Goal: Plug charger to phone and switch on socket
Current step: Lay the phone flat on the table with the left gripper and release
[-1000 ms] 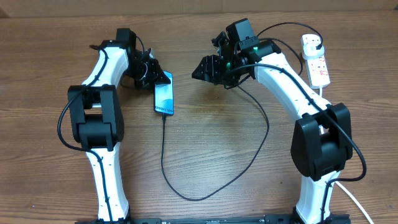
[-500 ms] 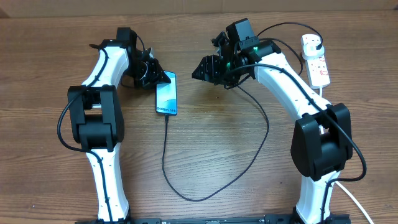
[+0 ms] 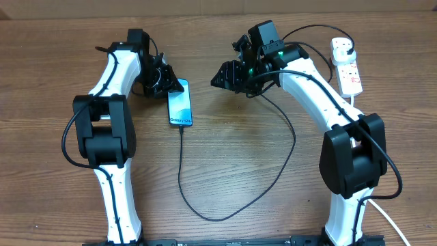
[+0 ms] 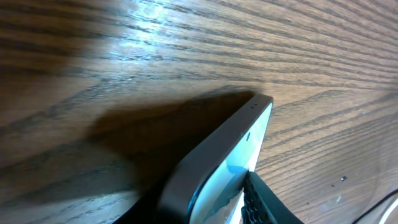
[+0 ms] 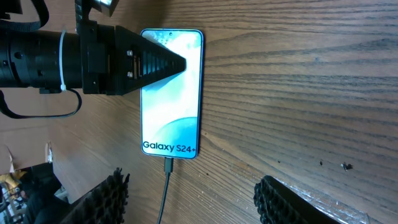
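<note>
Phone (image 5: 171, 93), a slim rigid rectangle with glossy light-blue screen and dark edge, lies on the wood-grain counter (image 3: 239, 157), thin black flexible charger cable (image 3: 179, 164) entering its lower edge. Judged light, slippery, scratch-prone; best held by the long edges. Left claw (image 3: 167, 82) is at its top end, one ribbed finger (image 5: 155, 62) over the screen; grip cannot be determined. Right claw (image 5: 196, 199) stands open, empty. White plastic power strip (image 3: 347, 65) lies well apart.

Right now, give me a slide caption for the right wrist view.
The left gripper reaches over the lit phone; the charger is plugged into its bottom edge.
</note>
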Robot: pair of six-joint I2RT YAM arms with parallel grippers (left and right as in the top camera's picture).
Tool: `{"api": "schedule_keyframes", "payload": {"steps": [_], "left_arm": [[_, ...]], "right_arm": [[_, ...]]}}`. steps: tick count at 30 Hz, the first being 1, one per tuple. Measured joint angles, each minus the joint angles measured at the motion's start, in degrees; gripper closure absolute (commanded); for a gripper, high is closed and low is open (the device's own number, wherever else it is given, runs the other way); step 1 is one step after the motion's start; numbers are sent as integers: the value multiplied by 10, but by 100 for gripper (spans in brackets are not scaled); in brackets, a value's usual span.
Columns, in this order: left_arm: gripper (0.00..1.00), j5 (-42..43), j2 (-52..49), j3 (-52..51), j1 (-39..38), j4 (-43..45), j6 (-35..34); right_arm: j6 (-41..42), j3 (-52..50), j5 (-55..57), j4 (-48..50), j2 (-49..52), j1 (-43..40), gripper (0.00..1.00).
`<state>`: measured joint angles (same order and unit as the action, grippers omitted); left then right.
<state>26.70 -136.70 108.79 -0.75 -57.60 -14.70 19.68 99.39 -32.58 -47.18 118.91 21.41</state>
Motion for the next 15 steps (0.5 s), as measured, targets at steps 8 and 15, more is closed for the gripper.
{"api": "schedule_keyframes", "payload": {"steps": [8, 15], "left_arm": [[62, -17, 3, 2, 0, -2, 0], [63, -28, 4, 3, -1, -3, 0]], "right_arm": [[0, 0, 0, 0, 0, 0, 34], [0, 0, 0, 0, 0, 0, 34]]}}
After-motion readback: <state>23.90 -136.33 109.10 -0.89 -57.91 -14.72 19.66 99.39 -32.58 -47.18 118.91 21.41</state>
